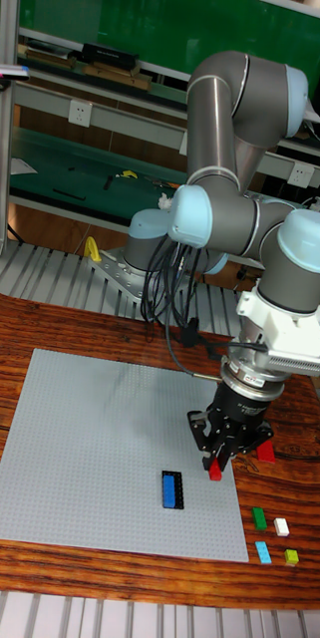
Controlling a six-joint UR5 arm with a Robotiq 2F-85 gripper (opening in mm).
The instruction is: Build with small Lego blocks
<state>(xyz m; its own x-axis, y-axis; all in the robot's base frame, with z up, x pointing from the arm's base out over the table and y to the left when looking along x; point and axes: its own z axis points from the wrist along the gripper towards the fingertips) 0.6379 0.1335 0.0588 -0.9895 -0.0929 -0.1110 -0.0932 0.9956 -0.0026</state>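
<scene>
From my tall fixed view I have the arm (241,189) reaching down over the right edge of the grey baseplate (100,439), which lies flat on the wooden worktop (40,329). The gripper (219,465) points straight down, its black fingers drawn close on a small red brick (215,472). The brick sits between the fingertips right at the baseplate's right edge; I cannot tell whether its underside is touching the plate or just above it. A second red brick shows just right of the gripper, partly hidden behind it.

On the baseplate, left of the gripper and near the front edge, a blue brick (168,489) sits on top of a larger black brick (177,490).

Off the plate, on the bare wood to the right, four other loose bricks lie apart from one another: a green brick (259,516), a white brick (281,526), a light blue brick (264,552) and a yellow-green brick (292,557).
</scene>
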